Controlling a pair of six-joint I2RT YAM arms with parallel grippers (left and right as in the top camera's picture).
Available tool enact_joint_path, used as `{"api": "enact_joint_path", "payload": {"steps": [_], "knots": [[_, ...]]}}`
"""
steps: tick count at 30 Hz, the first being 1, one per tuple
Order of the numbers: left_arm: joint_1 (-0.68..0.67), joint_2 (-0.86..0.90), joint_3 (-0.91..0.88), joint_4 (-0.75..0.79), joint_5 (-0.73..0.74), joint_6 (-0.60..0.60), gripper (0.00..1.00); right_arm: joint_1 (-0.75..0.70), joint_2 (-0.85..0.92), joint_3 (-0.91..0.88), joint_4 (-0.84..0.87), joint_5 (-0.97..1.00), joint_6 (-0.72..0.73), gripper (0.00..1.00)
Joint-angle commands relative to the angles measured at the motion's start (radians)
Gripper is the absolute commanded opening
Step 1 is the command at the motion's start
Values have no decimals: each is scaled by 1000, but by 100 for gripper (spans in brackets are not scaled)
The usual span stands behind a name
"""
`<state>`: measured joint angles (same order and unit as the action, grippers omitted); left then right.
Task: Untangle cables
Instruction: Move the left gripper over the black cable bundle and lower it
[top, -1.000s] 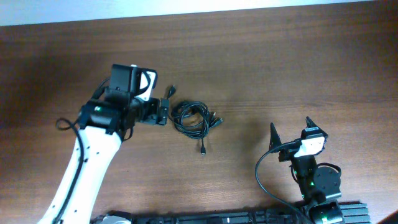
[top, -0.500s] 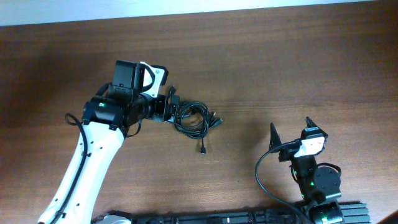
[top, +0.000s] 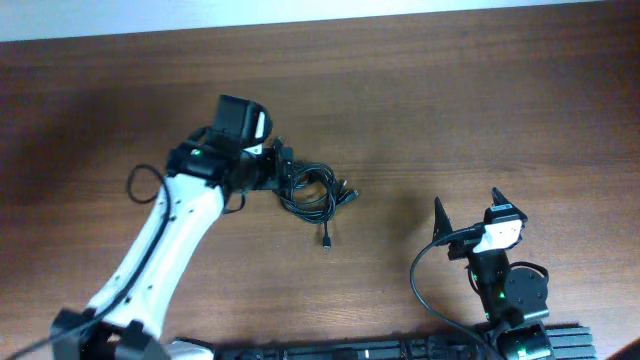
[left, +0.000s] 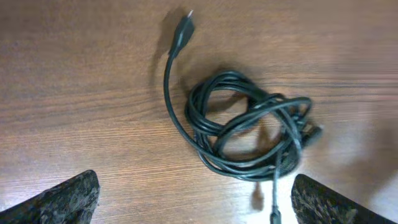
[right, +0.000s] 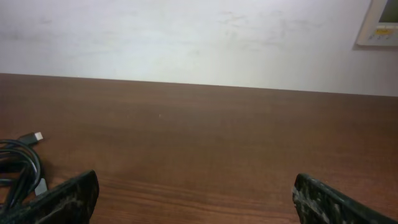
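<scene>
The cables (top: 312, 189) lie as a small knot of thin black cords in the middle of the wooden table, with one plug end (top: 327, 241) trailing toward the front. In the left wrist view the cables (left: 283, 107) sit just ahead of the jaws, and one plug (left: 182, 31) points away. My left gripper (top: 280, 168) is open at the knot's left edge, holding nothing, and its open jaws (left: 196, 199) straddle bare wood. My right gripper (top: 467, 202) is open and empty, well right of the knot. Its wrist view catches the cables (right: 18, 168) at the far left.
The table (top: 450, 100) is dark brown wood with a pale wall (right: 186, 37) behind its far edge. A thick black wire (top: 425, 285) loops beside the right arm's base. A white panel (right: 379, 25) hangs on the wall at the upper right.
My left arm has swung right and slightly back, bringing its open gripper up to the left edge of the cable knot. The cables and the right arm have not moved.
</scene>
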<state>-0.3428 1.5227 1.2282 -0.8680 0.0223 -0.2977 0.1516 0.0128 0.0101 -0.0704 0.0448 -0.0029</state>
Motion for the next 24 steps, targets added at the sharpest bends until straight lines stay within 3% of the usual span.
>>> {"api": "enact_joint_path", "payload": {"steps": [1,4,16,24], "knots": [[-34,84,18,0,-106,-84,99,5,-9,-5,-7,16,3,99],[-41,161,18,8,-125,-159,99,5,-9,-5,-7,16,3,99],[-42,334,18,37,-118,-161,99,5,-9,-5,-7,16,3,99],[-85,360,18,45,-117,-161,99,5,-9,-5,-7,16,3,99]]}}
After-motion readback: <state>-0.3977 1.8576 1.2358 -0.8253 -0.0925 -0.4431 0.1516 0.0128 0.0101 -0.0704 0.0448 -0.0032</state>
